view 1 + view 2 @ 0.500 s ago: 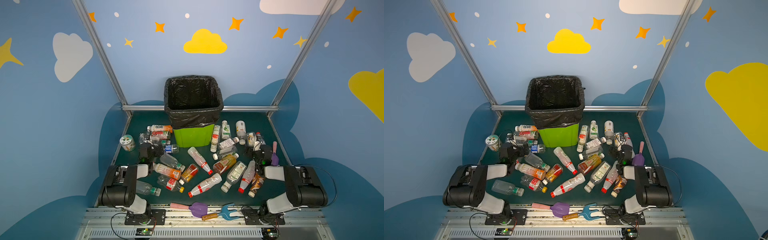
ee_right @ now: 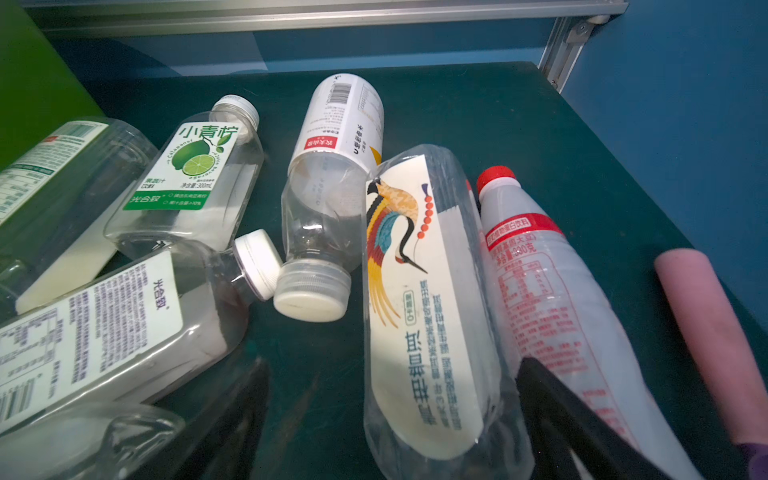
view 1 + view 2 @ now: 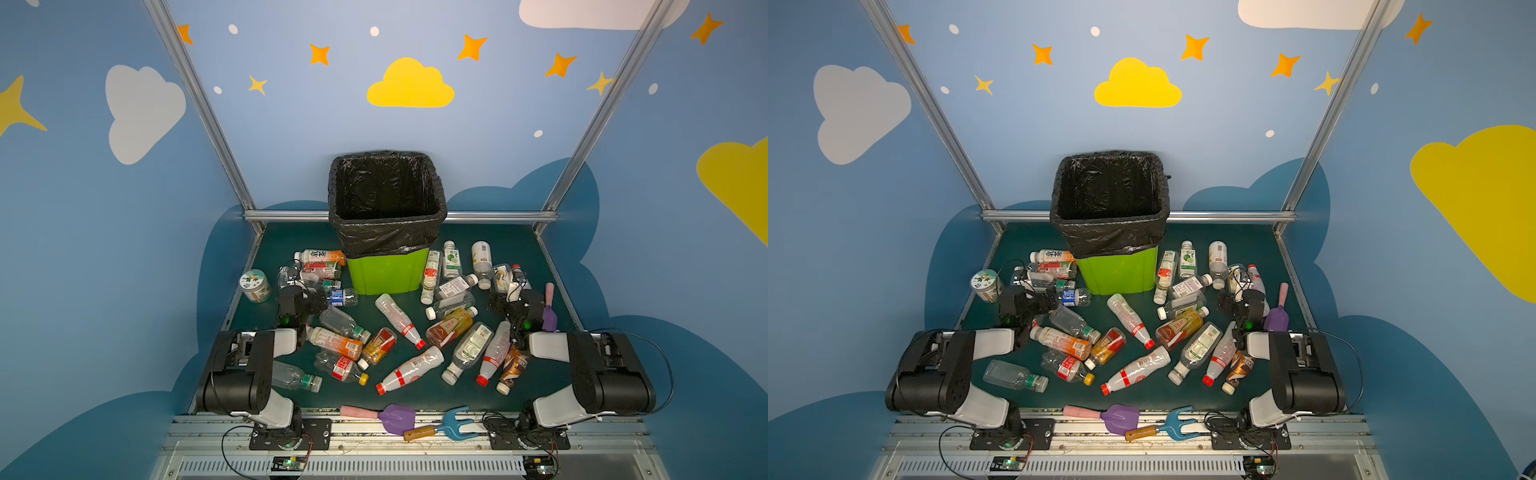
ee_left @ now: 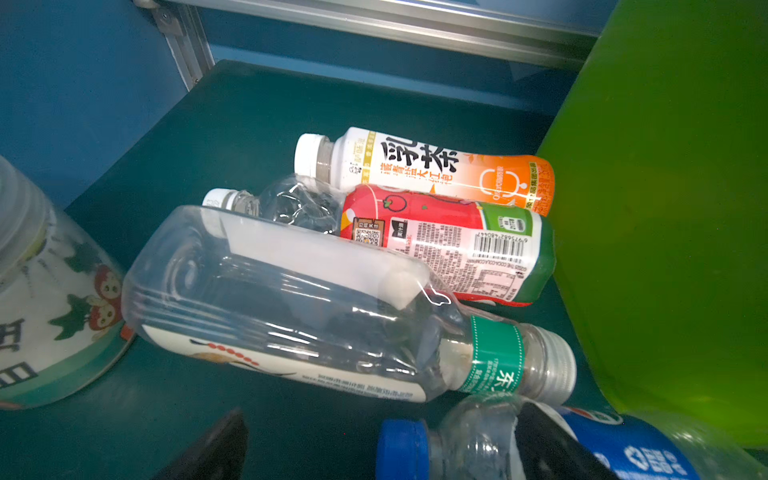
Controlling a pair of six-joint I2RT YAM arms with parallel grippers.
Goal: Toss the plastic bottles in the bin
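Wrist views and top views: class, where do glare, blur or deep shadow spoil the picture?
Left wrist view: glare streaks on the clear bottle, the bin wall soft and over-bright, the jar blurred. Right wrist view: the pink handle out of focus. Both top views: the bag interior near black, detail lost.

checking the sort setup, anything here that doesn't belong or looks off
Yes. A squat jar stands upright at the table's left edge, a purple shovel and a blue rake lie along the front rail, and a second shovel lies at the right edge. None is a bottle for the bin.
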